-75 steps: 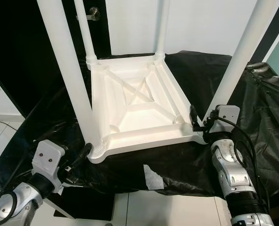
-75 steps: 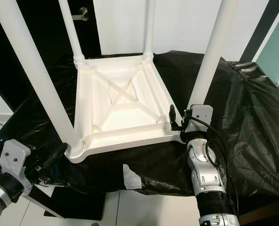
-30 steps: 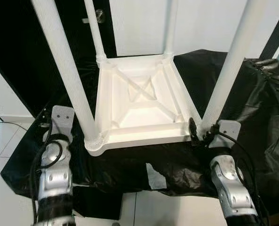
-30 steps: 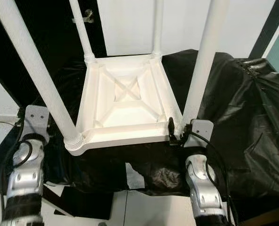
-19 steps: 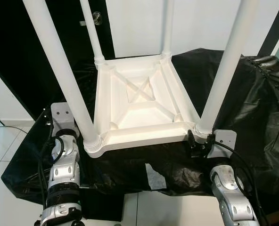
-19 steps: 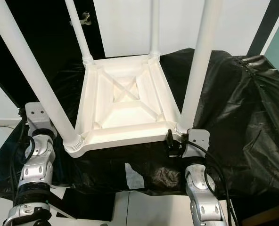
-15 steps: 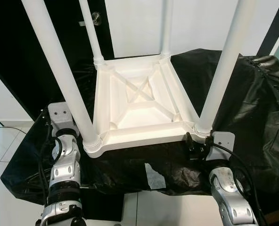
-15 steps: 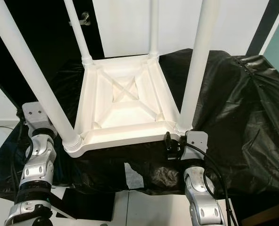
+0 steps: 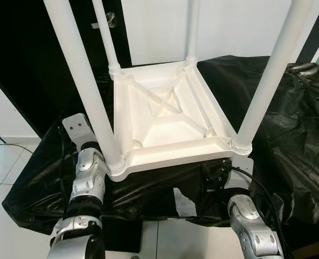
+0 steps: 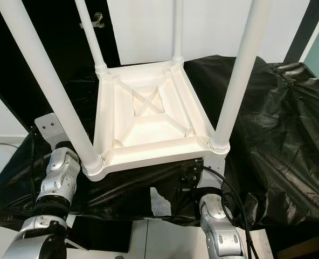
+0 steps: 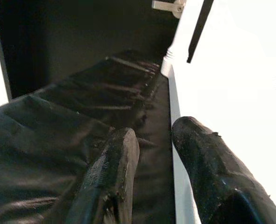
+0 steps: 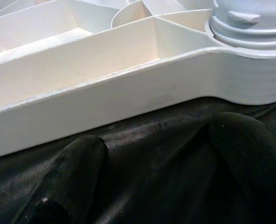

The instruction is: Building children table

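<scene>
Black sheet (image 9: 289, 135): plastic, crumpled, draped over the counter; lies under both sets of jaws and under all else listed.

Children's table (image 9: 167, 116): white plastic, upside down on the sheet, four legs upright in its corner sockets. Its near rim lies just beyond the right jaws; its left side rim runs just beside the left jaws.

Legs, near pair (image 9: 84, 81): one rises beside the left arm, the other above the right jaws. Tops cut off by the frame, so seating depth cannot be judged.

Left jaws (image 11: 152, 154): spread, empty, well above the sheet, alongside the table's side rim.

Right jaws (image 12: 152, 154): spread, empty, on the sheet just short of the near rim, beside the corner socket (image 12: 250, 28).

Paper scrap (image 9: 185, 200): pale, on the sheet's front edge.

Risk, as judged: a push on the rim could slide the table on the slick sheet or tip the tall legs; jaws could snag the plastic.

Unclear: whether legs are fully tightened.
</scene>
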